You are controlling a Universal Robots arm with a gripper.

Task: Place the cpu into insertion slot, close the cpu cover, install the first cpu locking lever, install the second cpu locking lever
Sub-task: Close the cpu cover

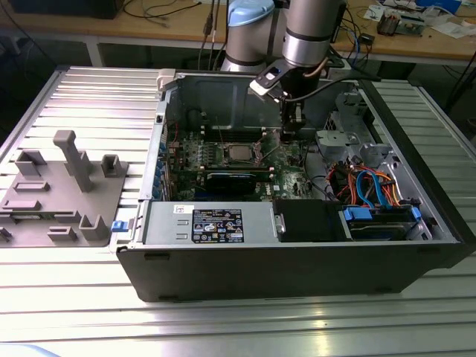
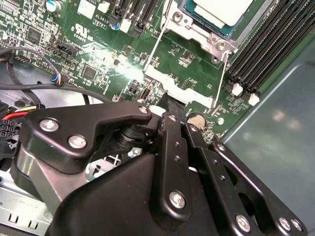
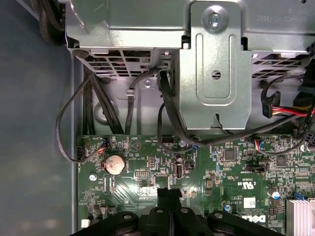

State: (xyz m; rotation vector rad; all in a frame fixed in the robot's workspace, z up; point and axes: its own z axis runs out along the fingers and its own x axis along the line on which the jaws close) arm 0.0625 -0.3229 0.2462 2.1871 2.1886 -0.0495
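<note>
The cpu (image 1: pixel 239 152), a small silver-grey square, lies in the socket in the middle of the motherboard; the second wrist view shows its pale top (image 2: pixel 221 10). The cpu cover (image 2: pixel 197 34), a silvery frame, stands open, swung away from it toward the gripper. Two thin wire levers (image 2: pixel 151 51) (image 2: pixel 221 78) run along the socket's sides toward me; I cannot tell whether they are latched. My gripper (image 1: pixel 291 125) hangs inside the case, to the exterior view's right of the socket. Its black fingers are shut with nothing between them, just above the board by the socket's edge (image 2: pixel 173 105) (image 3: pixel 169 194).
The open computer case (image 1: pixel 297 268) walls the work area. A power supply (image 1: pixel 216 223) and a drive bay with blue and orange cables (image 1: pixel 372 193) sit at the front. Memory slots (image 2: pixel 266 49) flank the socket. A metal bracket (image 3: pixel 216 73) and black cables (image 3: pixel 74 113) are close by. A grey fixture (image 1: pixel 59 186) stands outside.
</note>
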